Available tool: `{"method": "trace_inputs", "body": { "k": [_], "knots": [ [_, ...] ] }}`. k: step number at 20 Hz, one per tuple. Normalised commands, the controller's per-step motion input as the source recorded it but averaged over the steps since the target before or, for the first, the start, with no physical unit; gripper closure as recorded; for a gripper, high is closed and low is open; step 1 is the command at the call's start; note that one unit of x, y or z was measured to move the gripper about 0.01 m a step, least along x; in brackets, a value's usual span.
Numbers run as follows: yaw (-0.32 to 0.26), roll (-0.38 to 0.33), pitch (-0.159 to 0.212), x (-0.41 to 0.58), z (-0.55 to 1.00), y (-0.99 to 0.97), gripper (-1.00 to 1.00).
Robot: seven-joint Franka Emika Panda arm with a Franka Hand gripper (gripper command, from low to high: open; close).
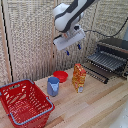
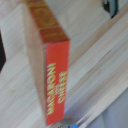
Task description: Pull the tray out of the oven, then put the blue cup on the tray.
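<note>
blue cup [image 1: 53,86], blue-grey, cylindrical, upright

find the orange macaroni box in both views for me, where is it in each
Exterior view: the macaroni box stands upright on the wooden table, between the blue cup and the oven.
Wrist view: it fills the middle, seen from above.
Shared landmark: the wooden table.

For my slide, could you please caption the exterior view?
Arm above a table with oven, cup, bowl, box and basket.
</note>
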Motion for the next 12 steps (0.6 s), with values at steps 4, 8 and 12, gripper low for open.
{"method": "trace_inputs", "body": {
  "k": [4, 8, 12],
  "knots": [
    [0.0, 0.169, -0.183, -0.374, 0.01, 0.83, -1.0],
    [0.053, 0.131, -0.063, -0.414, -0.15, 0.47, -1.0],
    [0.078, 0.133, -0.055, -0.446, -0.06, -0.01, -1.0]
  ]
}}
